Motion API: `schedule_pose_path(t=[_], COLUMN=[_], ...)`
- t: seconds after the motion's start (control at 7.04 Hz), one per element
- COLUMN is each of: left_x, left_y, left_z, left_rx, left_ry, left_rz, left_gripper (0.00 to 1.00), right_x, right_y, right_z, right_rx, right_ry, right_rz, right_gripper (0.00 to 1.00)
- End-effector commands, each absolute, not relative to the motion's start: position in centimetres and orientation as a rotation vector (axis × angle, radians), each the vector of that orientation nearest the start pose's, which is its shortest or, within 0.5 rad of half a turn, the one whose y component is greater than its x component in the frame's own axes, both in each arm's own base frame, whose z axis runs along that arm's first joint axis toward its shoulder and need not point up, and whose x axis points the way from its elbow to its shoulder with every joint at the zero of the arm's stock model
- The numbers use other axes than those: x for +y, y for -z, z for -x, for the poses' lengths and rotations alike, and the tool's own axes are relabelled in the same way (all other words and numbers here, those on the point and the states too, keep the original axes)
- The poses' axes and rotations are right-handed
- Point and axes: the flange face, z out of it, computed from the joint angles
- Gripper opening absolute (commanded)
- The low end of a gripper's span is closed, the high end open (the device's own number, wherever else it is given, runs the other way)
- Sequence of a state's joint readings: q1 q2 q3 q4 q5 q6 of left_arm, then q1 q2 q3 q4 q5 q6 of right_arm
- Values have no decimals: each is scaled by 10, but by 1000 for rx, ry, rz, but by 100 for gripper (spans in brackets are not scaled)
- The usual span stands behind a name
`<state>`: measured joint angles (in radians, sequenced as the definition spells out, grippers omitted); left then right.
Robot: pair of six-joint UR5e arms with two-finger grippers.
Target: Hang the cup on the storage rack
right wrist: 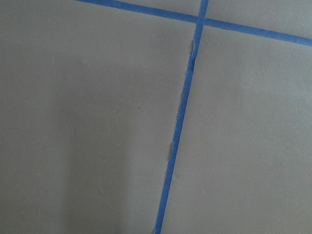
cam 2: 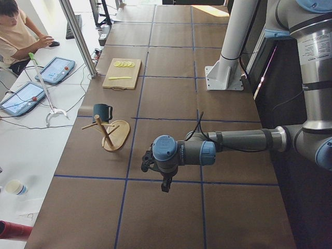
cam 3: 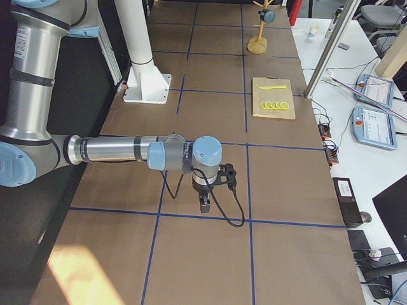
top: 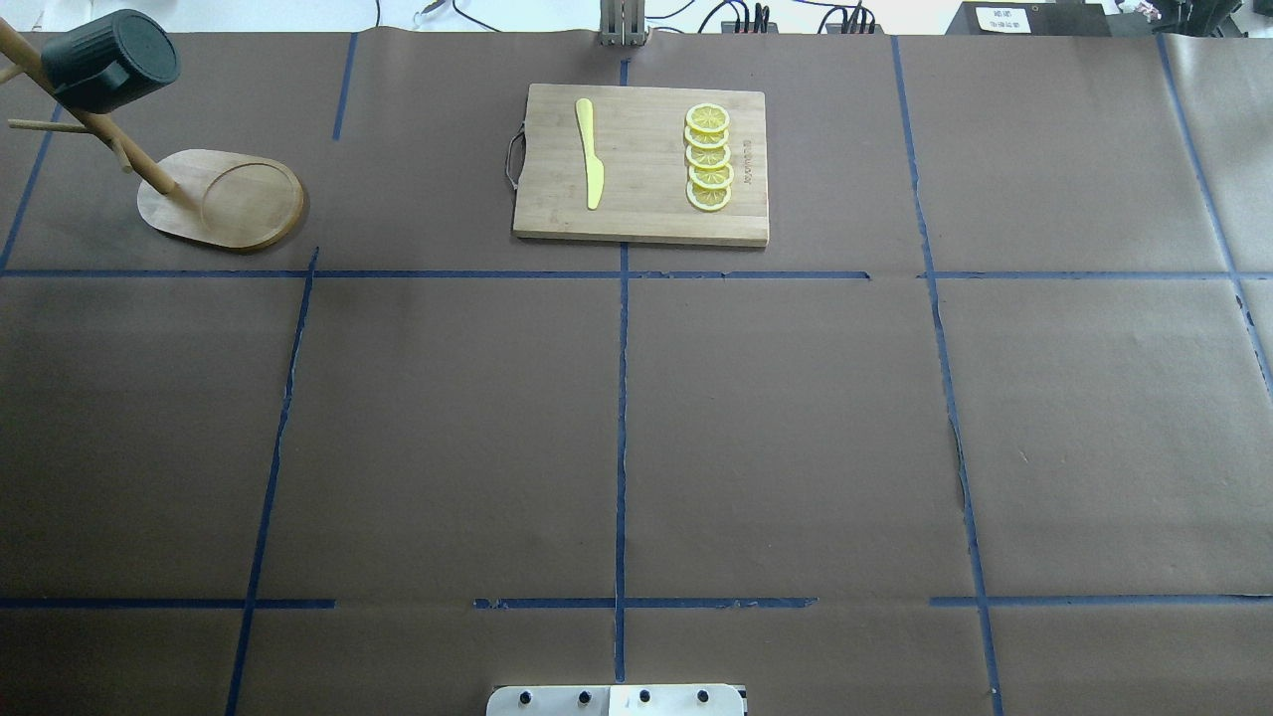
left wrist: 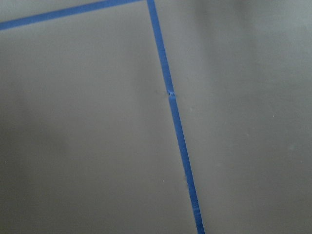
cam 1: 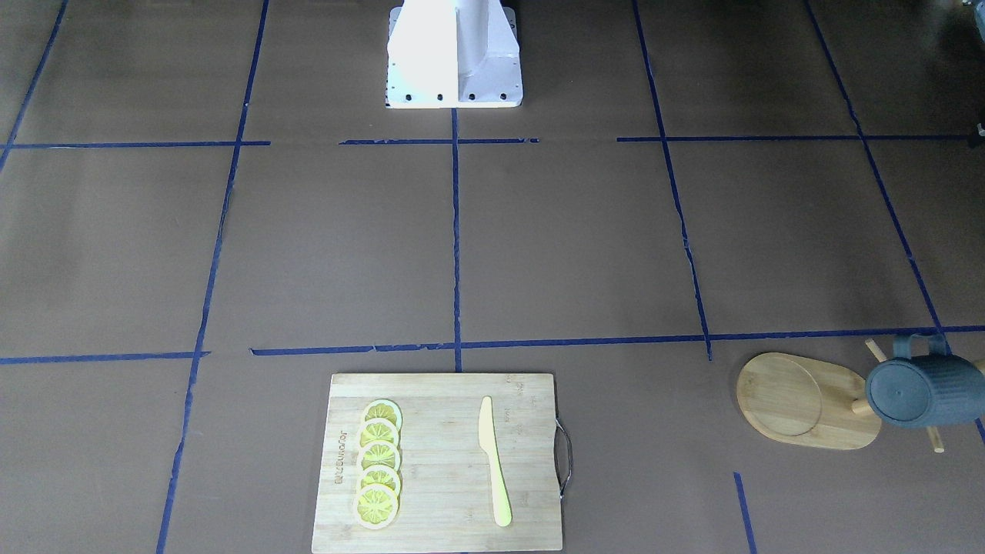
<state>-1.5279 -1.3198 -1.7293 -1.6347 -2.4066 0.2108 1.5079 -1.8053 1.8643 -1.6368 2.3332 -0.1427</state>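
You cannot judge either grip: the left hand (cam 2: 165, 184) and the right hand (cam 3: 205, 203) show only in the side views, small and dark, and their fingers fall outside both wrist views. From across the surface (cam 1: 539, 254), the cup (cam 1: 919, 388) hides most of the post of the rack (cam 1: 800, 404). The cup's mouth is turned away, and the right edge cuts off its far end. Overhead, the left edge clips the post (top: 139, 159) and the pegs (top: 40, 125). From the right end, both are too small to tell where the handle meets a peg.
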Motion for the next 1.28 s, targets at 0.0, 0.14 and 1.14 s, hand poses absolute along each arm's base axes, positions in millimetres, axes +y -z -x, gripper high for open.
schedule_pose_path(t=[0.0, 0.14, 1.14], left_x=[-385, -385, -383], left_y=[-676, -675, -683], left_z=[44, 44, 45], left_rx=[835, 835, 828], left_ry=[-233, -234, -225], left_rz=[-55, -57, -40], left_gripper=[100, 100, 100], right_x=[-395, -395, -396], right_y=[-627, -626, -625], right_z=[-40, -40, -38], right_rx=[-763, -763, -776], right_ry=[192, 193, 194], right_rz=[-22, -23, -23], right_gripper=[100, 100, 100])
